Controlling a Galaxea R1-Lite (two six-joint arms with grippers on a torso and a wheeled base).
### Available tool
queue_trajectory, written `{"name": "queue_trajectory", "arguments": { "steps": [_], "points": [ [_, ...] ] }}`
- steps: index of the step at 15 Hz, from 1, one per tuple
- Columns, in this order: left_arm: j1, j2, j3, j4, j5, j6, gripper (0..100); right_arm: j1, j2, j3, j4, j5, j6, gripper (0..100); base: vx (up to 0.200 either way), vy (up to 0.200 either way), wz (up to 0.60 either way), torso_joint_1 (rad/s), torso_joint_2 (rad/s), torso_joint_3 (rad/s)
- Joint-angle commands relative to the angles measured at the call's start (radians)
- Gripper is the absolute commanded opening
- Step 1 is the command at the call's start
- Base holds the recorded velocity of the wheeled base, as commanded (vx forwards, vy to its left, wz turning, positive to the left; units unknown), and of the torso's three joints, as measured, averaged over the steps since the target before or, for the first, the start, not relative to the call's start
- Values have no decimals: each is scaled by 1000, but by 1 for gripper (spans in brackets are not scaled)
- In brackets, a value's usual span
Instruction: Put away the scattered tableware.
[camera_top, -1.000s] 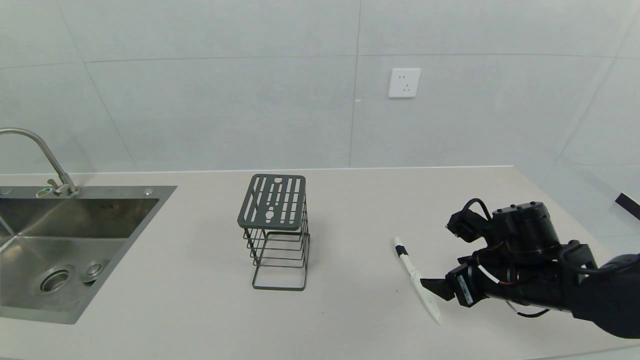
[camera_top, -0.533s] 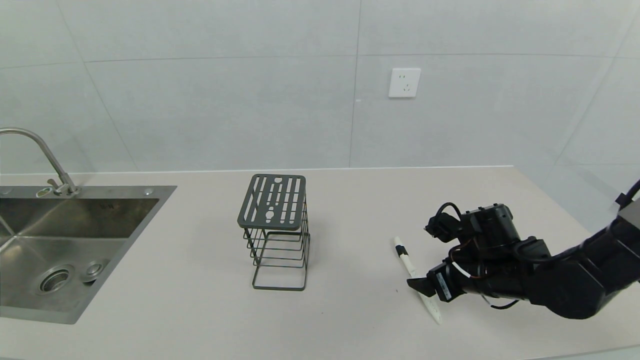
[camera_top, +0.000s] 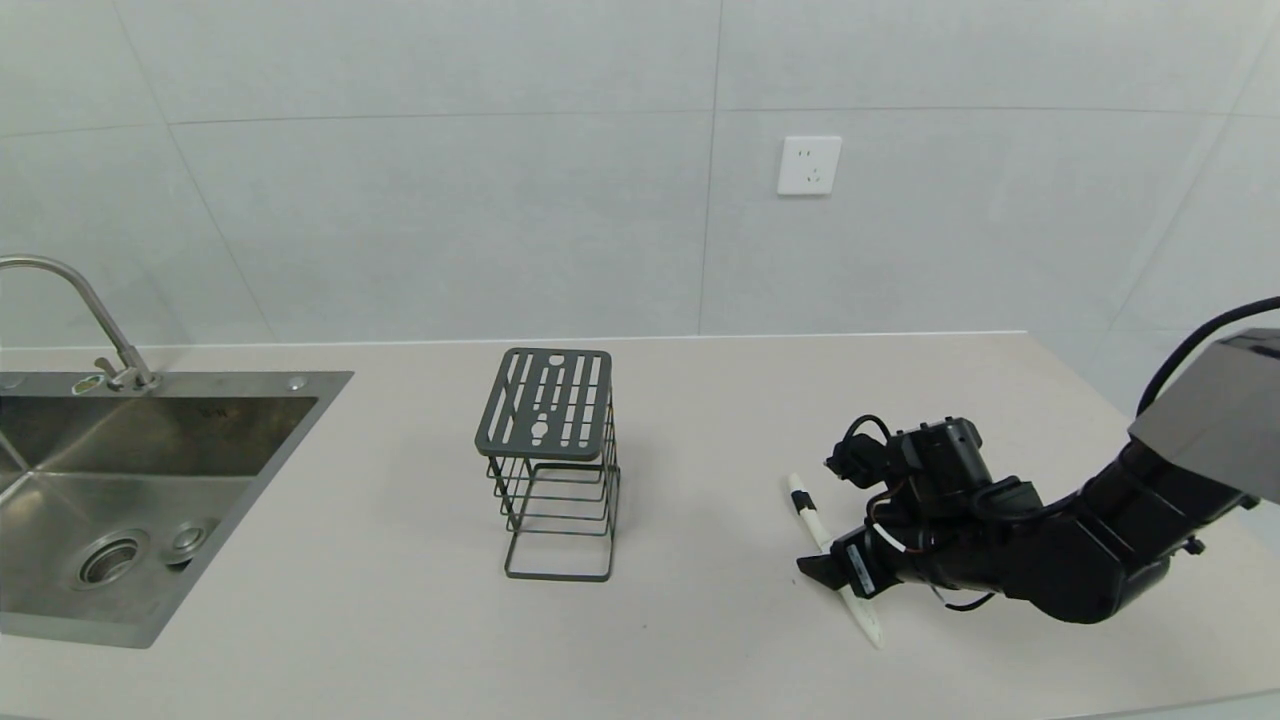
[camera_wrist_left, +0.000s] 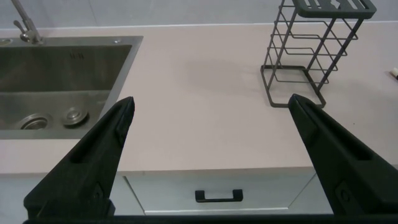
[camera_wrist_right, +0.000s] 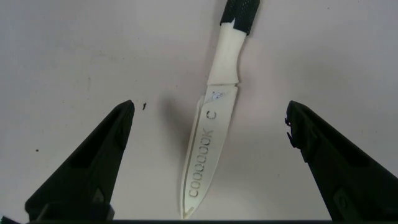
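Right gripper (camera_wrist_right: 209, 106) jaws spread wide, 1 on each side of the knife (camera_wrist_right: 208, 143), low over it and not touching; likely lined up to pinch across the blade. Knife lies flat on the counter (camera_top: 700, 420), black-banded white handle end pointing toward the wall, well apart from the wire rack (camera_top: 548, 460). Rack stands upright mid-counter, slotted top up, probably the place the knife goes. Left gripper (camera_wrist_left: 209, 106) jaws also spread, holding nothing, out in front of the counter edge. Count: 1 knife, 1 rack, 1 sink (camera_top: 200, 385), 1 faucet (camera_top: 60, 290), 1 wall socket (camera_top: 809, 165).
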Motion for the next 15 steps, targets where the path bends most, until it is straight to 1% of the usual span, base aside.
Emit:
{"name": "queue_trajectory", "arguments": {
  "steps": [1,3,4,13,14,15],
  "points": [
    [0,1,0,0,0,0,100,0,22,-6,0,0,-1,100,0,0,0,0,0,0],
    [0,1,0,0,0,0,100,0,31,-11,0,-7,-1,100,0,0,0,0,0,0],
    [0,1,0,0,0,0,100,1,42,-16,-1,-27,1,100,0,0,0,0,0,0],
    [0,1,0,-2,0,0,100,6,106,-49,-1,-30,2,100,0,0,0,0,0,0],
    [0,1,0,-2,0,0,100,6,111,-42,0,-30,1,0,0,0,0,0,0,0],
    [0,1,0,-2,0,0,100,4,118,-37,0,-30,1,0,0,0,0,0,0,0]
  ]
}}
